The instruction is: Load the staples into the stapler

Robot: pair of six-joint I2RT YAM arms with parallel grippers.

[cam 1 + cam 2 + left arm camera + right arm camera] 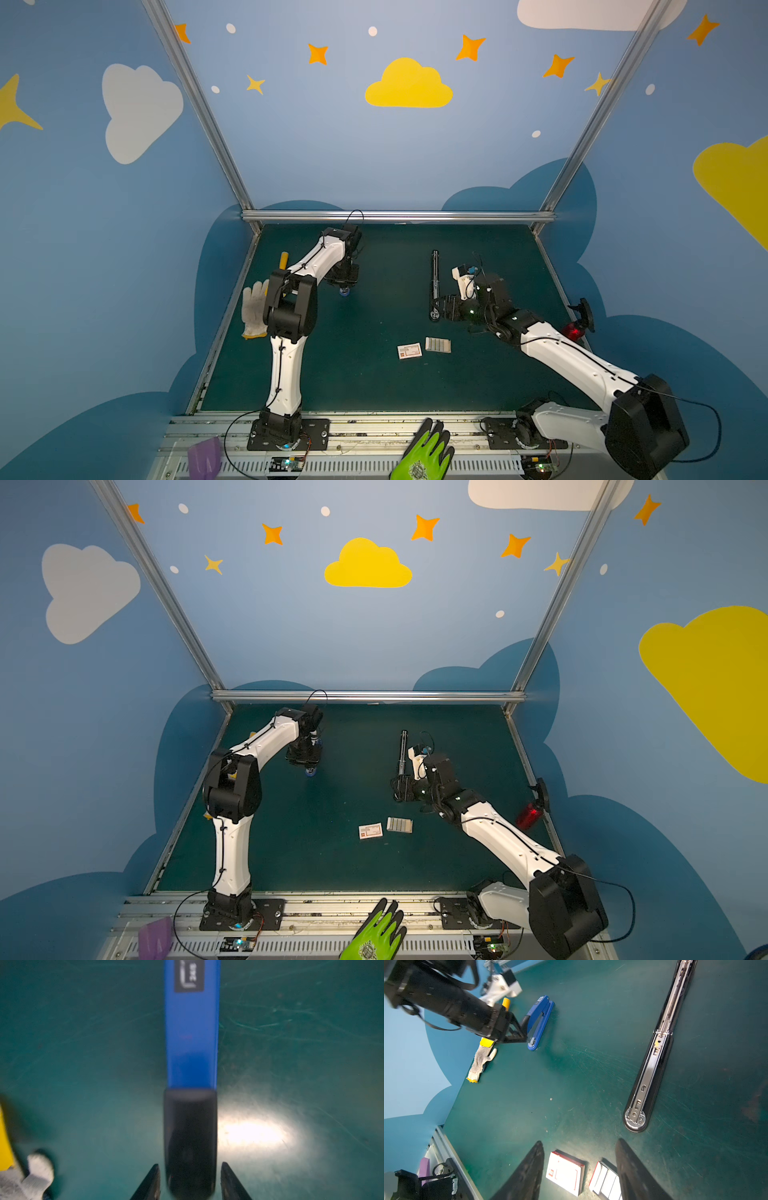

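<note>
The right gripper (579, 1142) hangs wide open and empty, the left gripper (188, 1167) a little open. On the mat (571, 1076) the black stapler (648, 1076) lies opened flat. The blue stapler (191, 1043) has its front end between the left jaws, with a thin gap at each side. Near the right gripper lie the box (564, 1174) and, just beside it, the staples (606, 1180).

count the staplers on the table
2: a blue stapler at back left; a long black stapler, opened flat, back right of centre. None seems hidden.
</note>
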